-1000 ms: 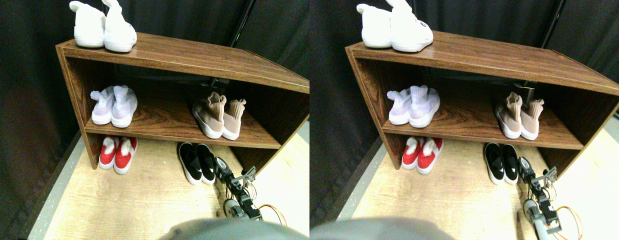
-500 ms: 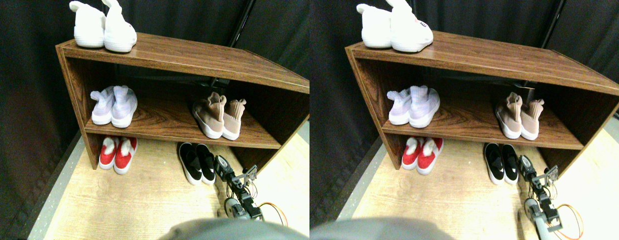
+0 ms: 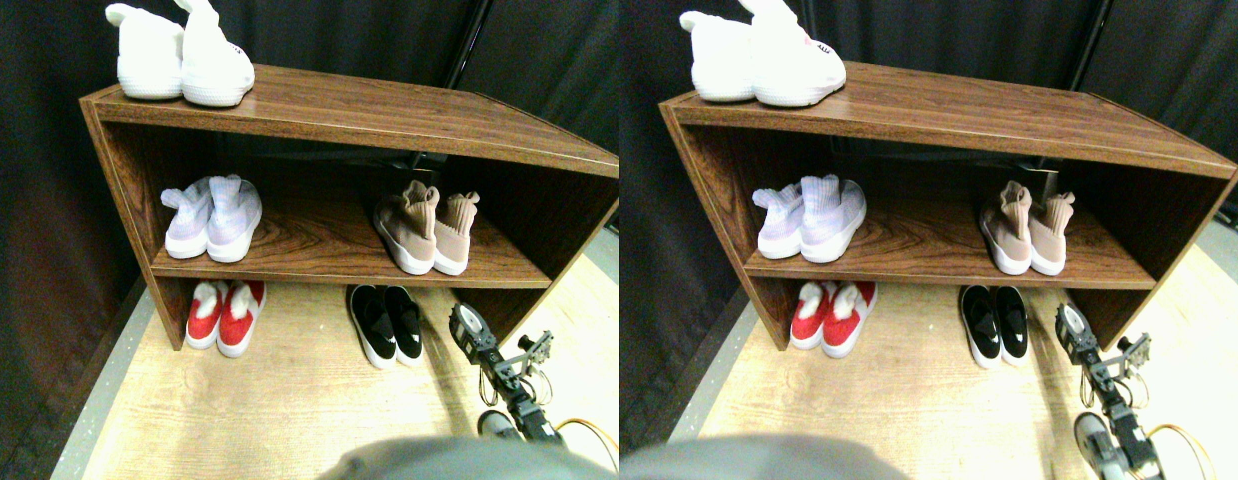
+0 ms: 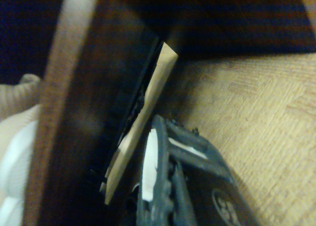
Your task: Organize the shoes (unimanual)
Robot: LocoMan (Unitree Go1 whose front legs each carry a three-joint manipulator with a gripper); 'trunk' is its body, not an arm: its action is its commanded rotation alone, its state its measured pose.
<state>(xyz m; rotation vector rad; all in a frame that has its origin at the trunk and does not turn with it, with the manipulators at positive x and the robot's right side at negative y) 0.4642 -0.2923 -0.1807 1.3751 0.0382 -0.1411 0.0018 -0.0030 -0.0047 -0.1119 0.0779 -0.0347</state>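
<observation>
Five shoe pairs point(image 3: 391, 322) on wood shelf point(image 3: 339, 262) and plank floor point(image 3: 279, 400).

A dark wood-grain shelf unit point(image 3: 349, 115) stands on pale wood-look flooring point(image 3: 279, 390). Behind hangs what looks like black curtain point(image 3: 379, 40); the corners are dim.

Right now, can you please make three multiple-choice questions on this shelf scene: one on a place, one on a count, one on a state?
1. Where are the black slip-ons?
A. on top of the shelf
B. on the floor under the shelf
C. on the middle board

2. How many pairs of shoes show?
A. three
B. four
C. five

3. The right gripper is:
A. carrying a red shoe
B. carrying nothing
C. carrying a white shoe

Answers: 1 B, they sit on the floor beneath the wooden shelf; 2 C, white, lavender, tan, red, black; 3 B, no shoe is at it.
</observation>
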